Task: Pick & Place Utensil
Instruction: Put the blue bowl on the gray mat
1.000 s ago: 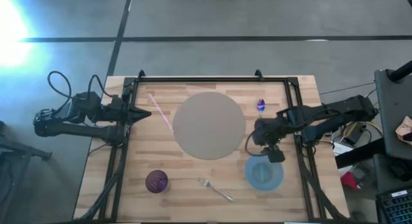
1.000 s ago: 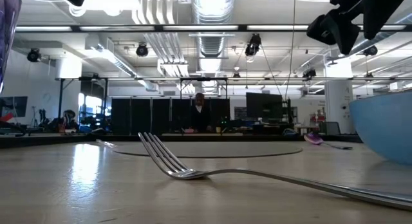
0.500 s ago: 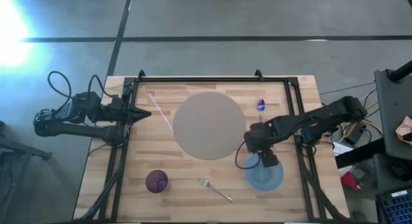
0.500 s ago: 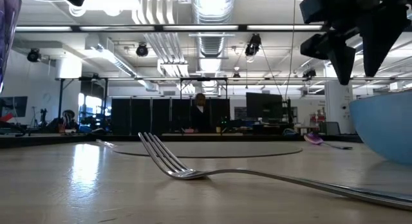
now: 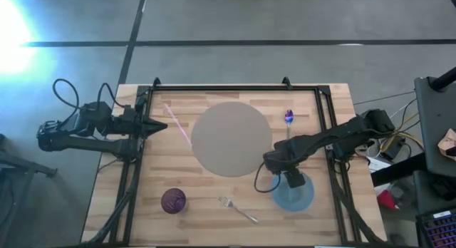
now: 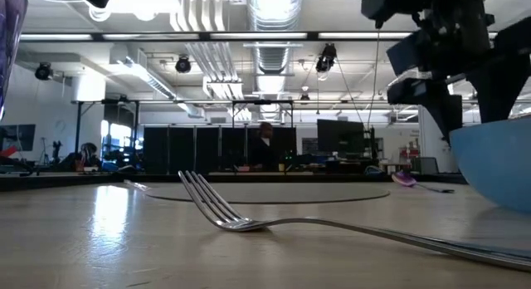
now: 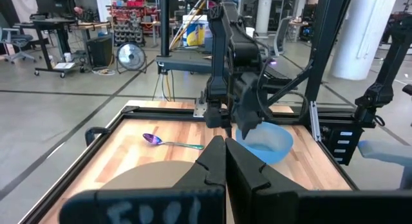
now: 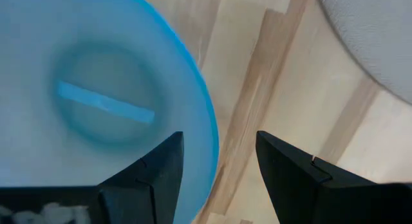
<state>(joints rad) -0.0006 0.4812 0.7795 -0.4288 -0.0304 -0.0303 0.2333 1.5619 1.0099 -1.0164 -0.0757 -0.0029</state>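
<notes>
Two grippers are showing: we are seeing the right gripper [image 5: 285,178] hovering with fingers spread apart over the rim of the blue bowl [image 5: 293,194], seemingly not touching it. The left gripper [image 5: 161,127] is waiting, pinched together, at the desk's [image 5: 214,191] left edge. The fork [image 5: 237,209] is lying between bowl and purple cup [image 5: 173,200].
</notes>
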